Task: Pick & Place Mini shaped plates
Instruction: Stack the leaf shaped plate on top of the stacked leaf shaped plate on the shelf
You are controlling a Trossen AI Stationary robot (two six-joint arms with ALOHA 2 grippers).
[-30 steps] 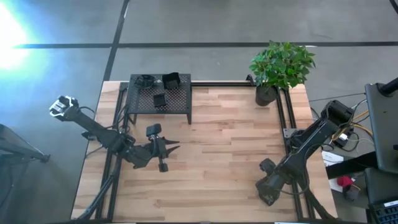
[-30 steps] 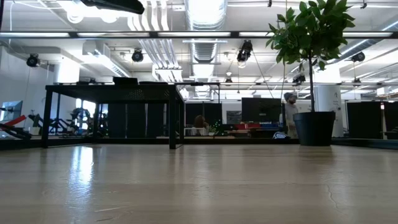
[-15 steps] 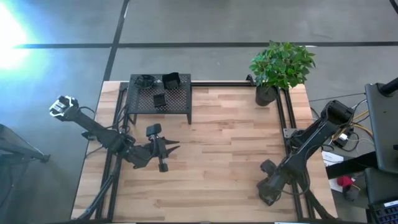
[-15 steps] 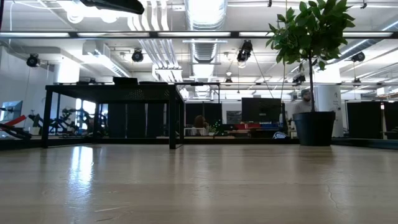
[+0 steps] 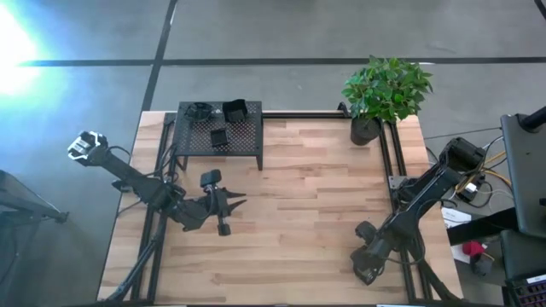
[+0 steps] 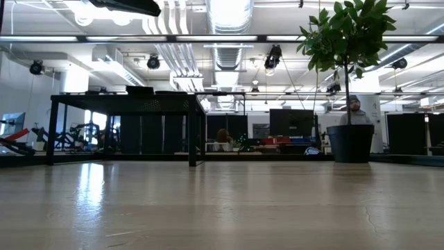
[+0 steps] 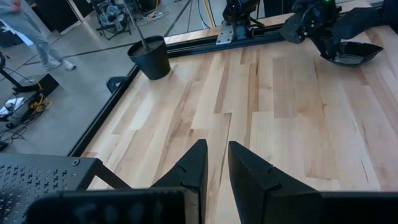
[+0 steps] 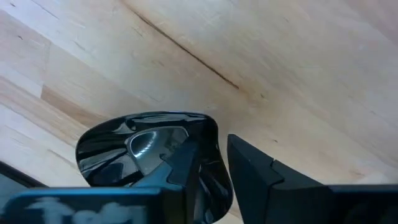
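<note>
Closing on the rim of a rounded glossy black mini plate (image 8: 152, 155), the right gripper (image 8: 214, 171) sits low over the near right part of the wooden table (image 5: 316, 196), close to the right edge rail. In the high view that gripper (image 5: 365, 264) shows only as a dark mass near the table's near right corner. The left gripper (image 5: 232, 203) rests over the left part of the table, near side of the perforated stand (image 5: 218, 136), its fingers (image 7: 194, 167) nearly together with a thin gap and nothing between them. More small black plates (image 5: 235, 109) lie on the stand at the far left. A potted plant (image 5: 384, 92) stands at the far right corner. A person (image 6: 354, 111) shows in the room behind.
</note>
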